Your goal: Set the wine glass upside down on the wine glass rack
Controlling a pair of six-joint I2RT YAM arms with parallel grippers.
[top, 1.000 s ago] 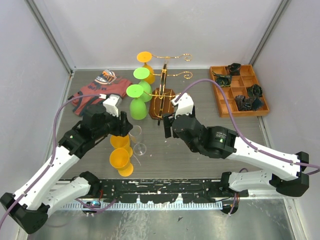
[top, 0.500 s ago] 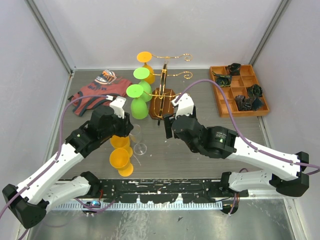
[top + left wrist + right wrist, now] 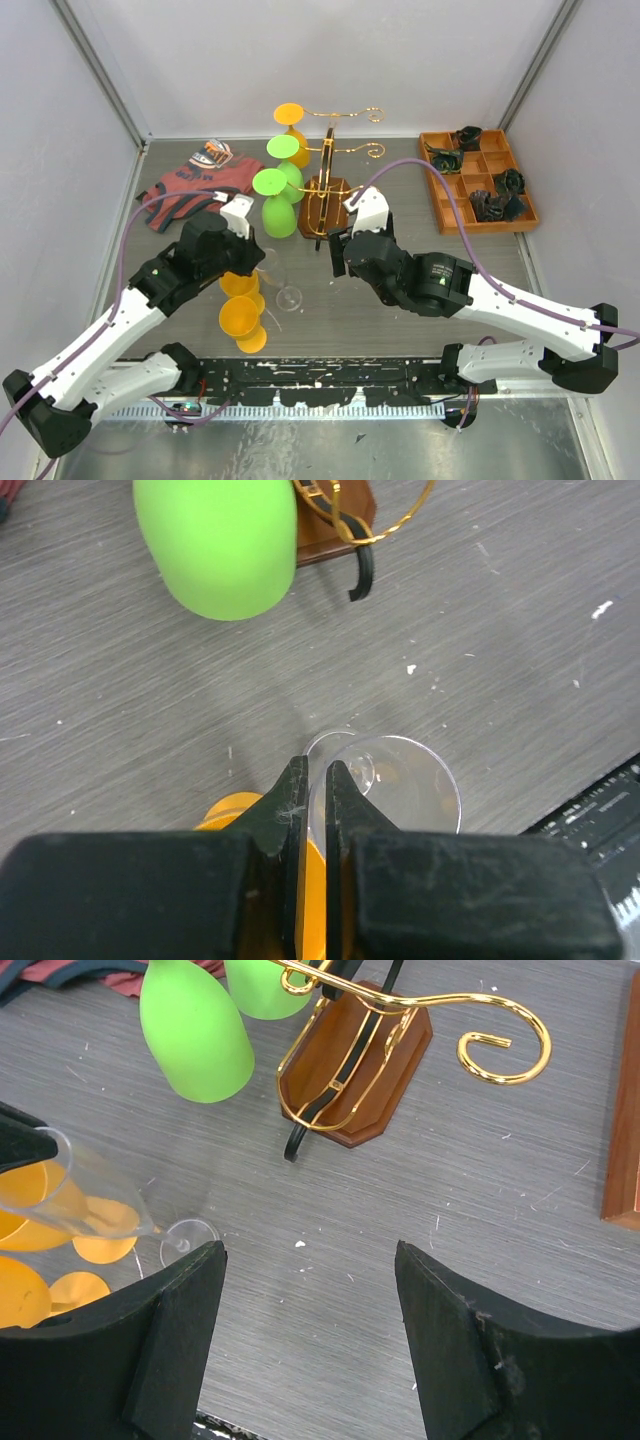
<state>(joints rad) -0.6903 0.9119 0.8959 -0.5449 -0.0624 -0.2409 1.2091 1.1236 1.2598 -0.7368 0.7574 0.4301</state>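
Wine glass (clear, tilted) pinched in left end effector.

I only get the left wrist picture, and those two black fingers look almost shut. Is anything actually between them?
Observer: Yes. The right wrist view shows the left gripper pinching the rim of a clear wine glass, which is tilted with its foot pointing away from the fingers.
Operator: Is the other arm helping?
Observer: No. The right gripper is open and holds nothing.
Operator: Any room left on the stand?
Observer: From above, the wine glass rack carries two green glasses and an orange one on its left side. All three scroll arms on its right are bare.
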